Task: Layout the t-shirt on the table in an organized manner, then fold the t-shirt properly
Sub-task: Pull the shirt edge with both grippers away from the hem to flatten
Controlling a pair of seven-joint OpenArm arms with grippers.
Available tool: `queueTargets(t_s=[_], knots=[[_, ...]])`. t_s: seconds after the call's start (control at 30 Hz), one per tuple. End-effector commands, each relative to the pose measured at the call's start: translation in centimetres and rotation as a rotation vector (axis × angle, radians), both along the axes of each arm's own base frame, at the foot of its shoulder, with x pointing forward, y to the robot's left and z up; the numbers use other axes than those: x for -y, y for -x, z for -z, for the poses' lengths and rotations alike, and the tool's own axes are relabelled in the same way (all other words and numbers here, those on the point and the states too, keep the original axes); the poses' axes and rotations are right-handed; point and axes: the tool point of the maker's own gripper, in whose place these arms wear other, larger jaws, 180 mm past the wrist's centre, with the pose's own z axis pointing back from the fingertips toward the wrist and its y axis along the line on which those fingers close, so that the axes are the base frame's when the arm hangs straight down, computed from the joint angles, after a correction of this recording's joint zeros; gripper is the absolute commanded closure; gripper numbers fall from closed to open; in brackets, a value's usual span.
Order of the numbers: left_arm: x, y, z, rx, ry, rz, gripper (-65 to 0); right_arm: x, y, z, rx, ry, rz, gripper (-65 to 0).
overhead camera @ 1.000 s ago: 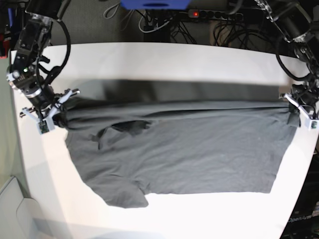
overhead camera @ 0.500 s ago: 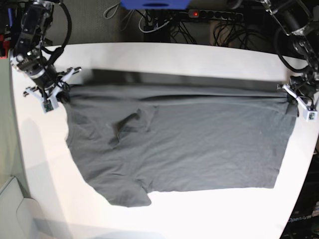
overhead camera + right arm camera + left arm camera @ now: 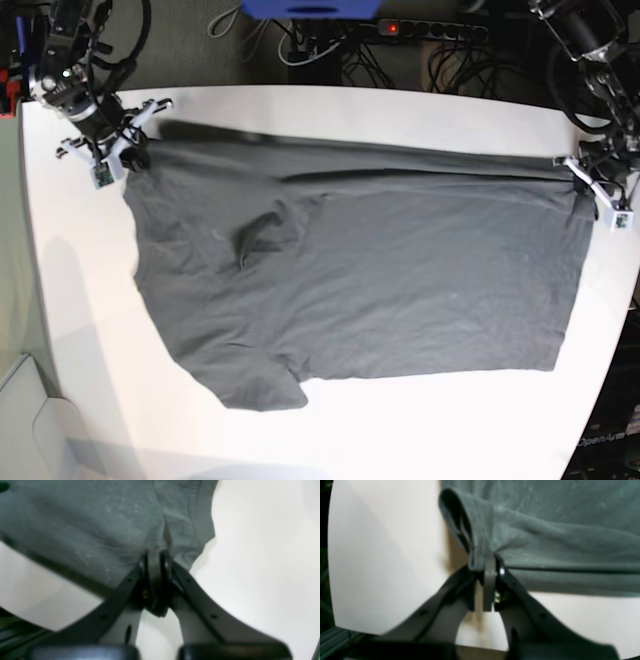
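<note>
The dark charcoal-grey t-shirt [image 3: 370,280] lies spread across the white table [image 3: 330,430], its far edge lifted and stretched between both grippers. My left gripper [image 3: 592,195] at the base view's right is shut on the shirt's far right corner; the left wrist view shows the fingertips [image 3: 490,567] pinching a bunched fold of cloth [image 3: 545,525]. My right gripper [image 3: 125,158] at the far left is shut on the other far corner; the right wrist view shows its fingertips [image 3: 156,560] clamped on the hem [image 3: 105,522]. One sleeve [image 3: 255,385] lies at the near left.
Cables and a power strip [image 3: 430,30] lie behind the table's far edge. A blue object [image 3: 310,8] sits at the back. The table's right edge [image 3: 615,330] runs close under the left gripper. A pale grey bin [image 3: 30,430] stands at the lower left.
Both grippers have moved toward the far edge with the shirt's corners, the right one farthest, drawing the top edge taut. The shirt now lies flatter and wider.
</note>
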Motion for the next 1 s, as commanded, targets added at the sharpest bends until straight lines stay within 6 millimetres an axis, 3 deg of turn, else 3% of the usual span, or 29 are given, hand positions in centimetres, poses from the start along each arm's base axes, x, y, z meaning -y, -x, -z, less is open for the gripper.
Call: queueTargets(t_s=[0.0, 0.43, 0.73, 0.87, 0.97], knots=[[-0.8, -0.6, -1.1, 0.028, -0.019, -0.001, -0.4, 0.4, -0.3, -0.9, 0.034, 0.009, 0.0, 0.0], [-0.8, 1.4, 0.8, -0.033, -0.001, -0.008, -0.4, 0.4, 3.1, 0.9, -0.052, 0.008, 0.0, 0.0], [-0.7, 1.9, 1.1, -0.045, -0.001, -0.008, -1.5, 0.5, 3.4, 1.1, -0.065, 0.016, -0.001, -0.1], [-1.0, 2.7, 1.3, -0.07, -0.011, -0.007, -13.2, 0.5, 3.5, 1.1, -0.068, 0.016, -0.001, -5.1], [-1.1, 3.1, 1.3, -0.087, -0.014, -0.009, -24.8, 0.4, 4.0, 1.2, -0.076, 0.015, -0.002, -15.5]])
